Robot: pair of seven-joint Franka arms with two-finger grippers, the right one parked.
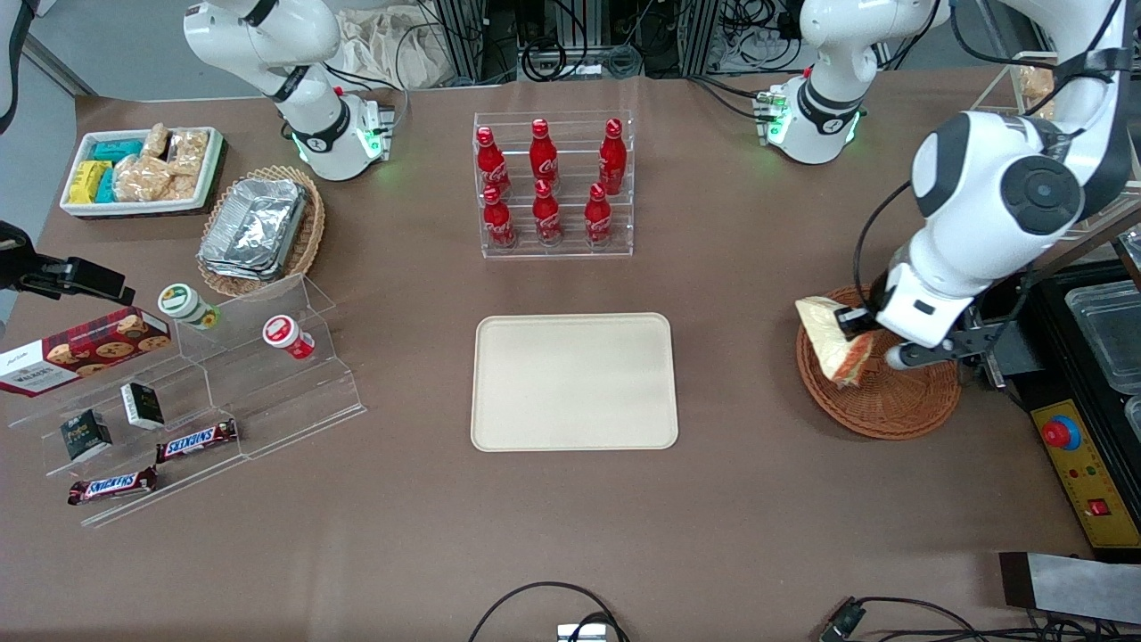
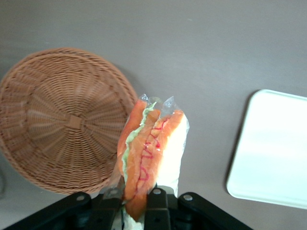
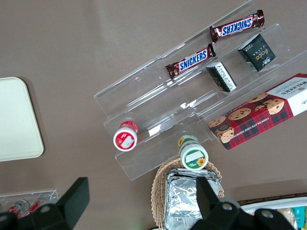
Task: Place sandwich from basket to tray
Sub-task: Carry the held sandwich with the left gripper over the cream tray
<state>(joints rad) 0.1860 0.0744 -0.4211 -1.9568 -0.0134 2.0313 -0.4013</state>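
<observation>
My left gripper (image 1: 857,335) (image 2: 136,197) is shut on the sandwich (image 1: 832,342) (image 2: 153,143), a wrapped wedge of pale bread with orange and green filling. It holds the sandwich in the air over the rim of the round reddish-brown wicker basket (image 1: 891,406) (image 2: 62,120), on the side facing the tray. The basket holds nothing else. The cream tray (image 1: 575,381) (image 2: 273,148) lies flat at the table's middle, with nothing on it and a strip of bare table between it and the basket.
A clear rack of red cola bottles (image 1: 553,183) stands farther from the front camera than the tray. Toward the parked arm's end are an acrylic snack stand (image 1: 205,401), an oval basket of foil trays (image 1: 258,232) and a white snack bin (image 1: 143,169). A control box (image 1: 1074,455) sits beside the basket.
</observation>
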